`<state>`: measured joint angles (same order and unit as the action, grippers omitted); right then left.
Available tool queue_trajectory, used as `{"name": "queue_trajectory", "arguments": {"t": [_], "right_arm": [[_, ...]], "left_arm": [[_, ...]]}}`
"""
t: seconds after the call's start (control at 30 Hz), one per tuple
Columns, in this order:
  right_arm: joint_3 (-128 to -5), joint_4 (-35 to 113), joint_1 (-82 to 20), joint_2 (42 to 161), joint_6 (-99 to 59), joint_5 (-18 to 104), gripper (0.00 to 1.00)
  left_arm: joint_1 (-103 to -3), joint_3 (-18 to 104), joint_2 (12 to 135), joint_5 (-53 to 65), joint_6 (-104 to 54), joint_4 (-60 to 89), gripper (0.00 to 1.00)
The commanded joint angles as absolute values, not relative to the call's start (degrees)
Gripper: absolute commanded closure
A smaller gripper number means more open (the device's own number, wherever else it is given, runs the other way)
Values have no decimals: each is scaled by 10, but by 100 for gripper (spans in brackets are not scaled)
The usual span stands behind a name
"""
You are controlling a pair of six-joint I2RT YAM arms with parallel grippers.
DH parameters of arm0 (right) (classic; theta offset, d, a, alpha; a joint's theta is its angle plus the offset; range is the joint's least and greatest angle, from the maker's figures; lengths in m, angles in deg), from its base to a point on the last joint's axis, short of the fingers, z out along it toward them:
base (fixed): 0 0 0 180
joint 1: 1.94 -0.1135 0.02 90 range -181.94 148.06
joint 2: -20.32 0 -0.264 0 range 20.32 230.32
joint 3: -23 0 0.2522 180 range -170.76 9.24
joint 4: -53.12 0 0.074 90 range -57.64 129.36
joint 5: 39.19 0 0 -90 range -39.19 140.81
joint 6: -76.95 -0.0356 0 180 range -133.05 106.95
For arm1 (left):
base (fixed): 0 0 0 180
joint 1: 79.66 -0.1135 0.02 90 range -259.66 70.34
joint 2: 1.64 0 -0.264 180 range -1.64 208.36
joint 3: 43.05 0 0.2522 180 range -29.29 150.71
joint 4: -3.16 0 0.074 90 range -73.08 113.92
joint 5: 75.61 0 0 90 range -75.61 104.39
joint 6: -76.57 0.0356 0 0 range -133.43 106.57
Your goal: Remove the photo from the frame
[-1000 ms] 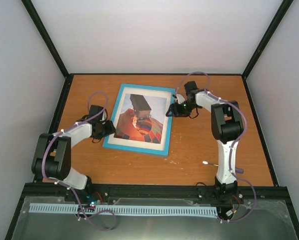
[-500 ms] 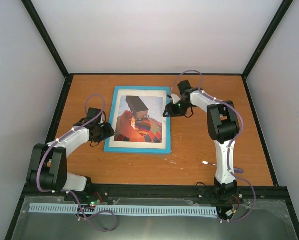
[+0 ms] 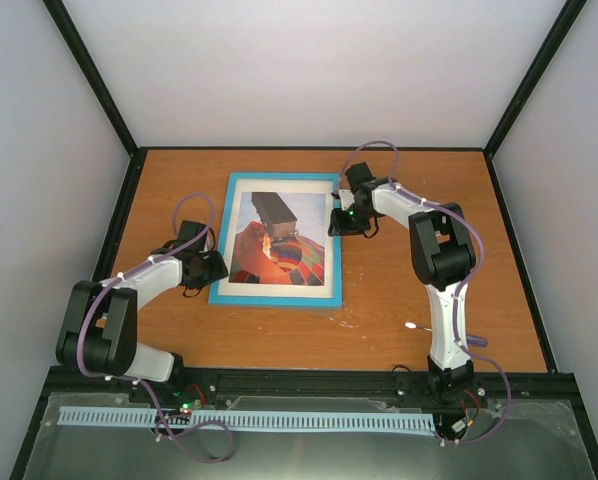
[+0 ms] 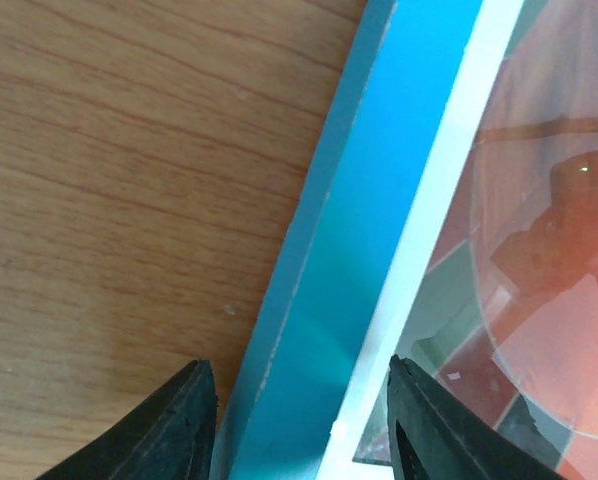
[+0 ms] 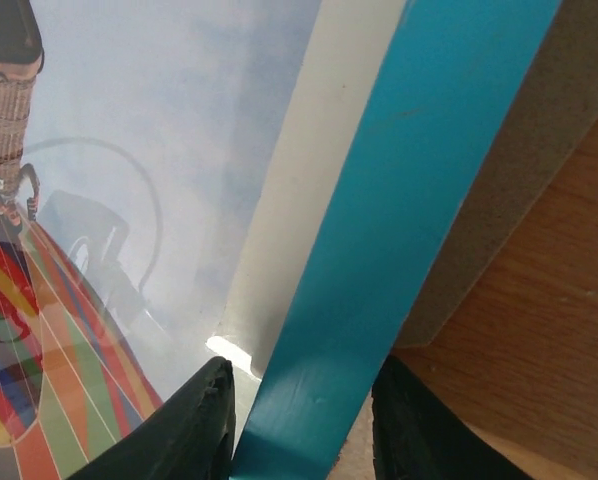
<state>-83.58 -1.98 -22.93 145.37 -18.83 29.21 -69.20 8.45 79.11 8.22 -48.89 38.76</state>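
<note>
There is one frame (image 4: pixel 324 280) and, within it, one photo (image 3: pixel 279 245), which shows a single balloon with a single basket. Both lie on the one wooden surface (image 3: pixel 379 290). There are two arms, a left arm (image 3: pixel 144 275) and a right arm (image 3: pixel 434 245). Each has one pair of jaws, so there are two pairs and four fingers (image 4: pixel 169 430) in all. One small white-tipped stick (image 3: pixel 411 325) lies loose. One white slotted strip (image 3: pixel 249 420) runs along the front. Two black corner posts (image 3: pixel 91 75) rise at the back.

Frame (image 3: pixel 279 176) with balloon photo (image 3: pixel 279 245) flat on wooden table (image 3: pixel 409 290), left arm (image 3: pixel 144 275) and right arm (image 3: pixel 439 245) at its sides.
</note>
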Motion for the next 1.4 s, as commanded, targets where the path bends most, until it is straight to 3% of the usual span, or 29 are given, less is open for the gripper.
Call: {"name": "queue_trajectory", "arguments": {"t": [0.0, 0.3, 0.6, 1.0, 1.37], "right_arm": [[-817, -20, -234, 1449, -216, 318, 66], [-808, -10, -224, 1423, -248, 307, 82], [-763, 25, -173, 1344, -268, 211, 97], [-754, 31, -119, 1311, -239, 169, 97], [-749, -16, 27, 1295, -147, 164, 97]], "left_arm": [[-686, 91, 803, 98, -492, 375, 52], [-684, 122, 723, 149, -504, 429, 44], [-684, 161, 647, 202, -507, 487, 42], [-684, 182, 629, 190, -515, 502, 41], [-684, 172, 627, 150, -518, 492, 41]]}}
